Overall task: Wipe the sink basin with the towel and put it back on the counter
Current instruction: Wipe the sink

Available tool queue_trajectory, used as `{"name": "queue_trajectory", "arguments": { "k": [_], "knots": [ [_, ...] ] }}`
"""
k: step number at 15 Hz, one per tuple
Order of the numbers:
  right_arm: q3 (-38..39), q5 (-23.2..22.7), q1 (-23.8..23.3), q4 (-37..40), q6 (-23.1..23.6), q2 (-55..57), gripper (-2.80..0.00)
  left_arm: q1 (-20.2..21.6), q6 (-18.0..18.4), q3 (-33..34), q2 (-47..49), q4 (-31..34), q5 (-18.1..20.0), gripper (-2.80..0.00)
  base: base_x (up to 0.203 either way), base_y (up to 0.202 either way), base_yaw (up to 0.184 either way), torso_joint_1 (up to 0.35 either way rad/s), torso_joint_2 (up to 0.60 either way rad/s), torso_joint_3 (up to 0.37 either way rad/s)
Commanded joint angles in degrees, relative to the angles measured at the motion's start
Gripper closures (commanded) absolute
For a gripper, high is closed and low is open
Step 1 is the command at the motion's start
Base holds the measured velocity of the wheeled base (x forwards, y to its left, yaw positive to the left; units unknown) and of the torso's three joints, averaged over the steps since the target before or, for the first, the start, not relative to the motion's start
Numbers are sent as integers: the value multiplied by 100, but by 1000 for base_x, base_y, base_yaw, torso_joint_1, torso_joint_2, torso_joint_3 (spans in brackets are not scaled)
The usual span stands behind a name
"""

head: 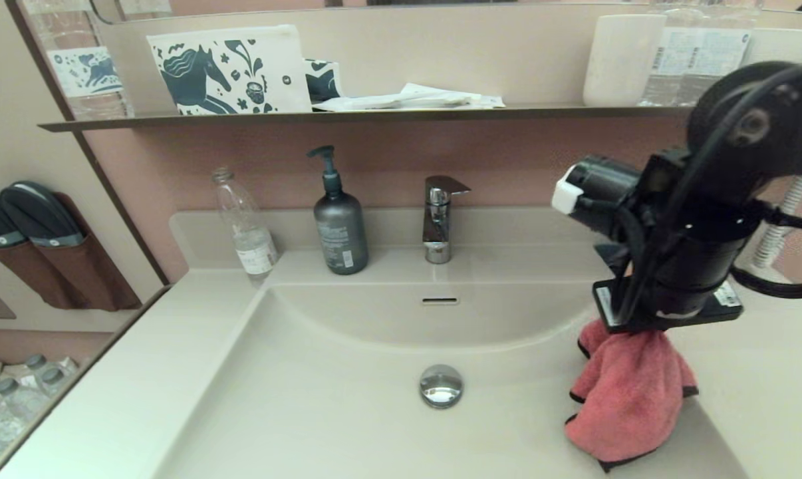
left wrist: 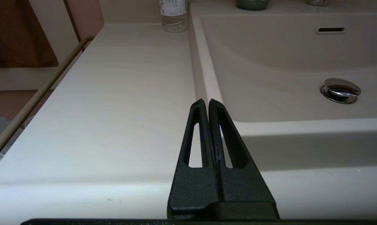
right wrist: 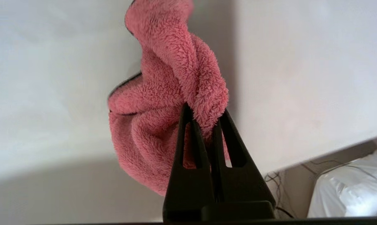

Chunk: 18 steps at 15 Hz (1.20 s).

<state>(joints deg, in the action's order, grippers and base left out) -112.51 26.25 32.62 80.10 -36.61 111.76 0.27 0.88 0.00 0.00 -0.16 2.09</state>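
The coral-pink towel (head: pixel 630 392) hangs bunched from my right gripper (right wrist: pixel 205 112), which is shut on its upper fold. It dangles over the right side of the cream sink basin (head: pixel 321 412), and its lower end reaches the basin's right wall. In the right wrist view the towel (right wrist: pixel 163 103) shows its black trim. The chrome drain plug (head: pixel 441 386) and the overflow slot (head: pixel 439 301) lie to the towel's left. My left gripper (left wrist: pixel 206 101) is shut on nothing, low over the counter (left wrist: pixel 113 93) by the basin's front left corner. It is out of the head view.
A chrome faucet (head: pixel 439 226), a grey pump bottle (head: pixel 340 229) and a clear plastic bottle (head: pixel 245 226) stand along the back rim. Above them a dark shelf (head: pixel 374 114) carries a printed pouch and a white cup. Water bottles (head: pixel 15 399) lie on the floor to the left.
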Motion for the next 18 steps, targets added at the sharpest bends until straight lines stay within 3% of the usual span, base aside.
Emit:
{"name": "queue_trajectory", "arguments": {
  "k": [1,7,12,15,18],
  "knots": [
    [1,-2,-262,141,119,-717,0,8,0,0,9,-2,1,0,0,0,0,0,0,0],
    [7,-86,-1425,289,769,-1649,0,4,0,0,9,-2,1,0,0,0,0,0,0,0],
    [15,-800,-3003,287,1724,-2114,0,0,0,0,9,-2,1,0,0,0,0,0,0,0],
    [18,-1000,-3948,218,2238,-2199,0,0,0,0,9,-2,1,0,0,0,0,0,0,0],
    [68,-1243,-4904,-276,2647,-2145,0,3,0,0,9,-2,1,0,0,0,0,0,0,0]
  ]
}}
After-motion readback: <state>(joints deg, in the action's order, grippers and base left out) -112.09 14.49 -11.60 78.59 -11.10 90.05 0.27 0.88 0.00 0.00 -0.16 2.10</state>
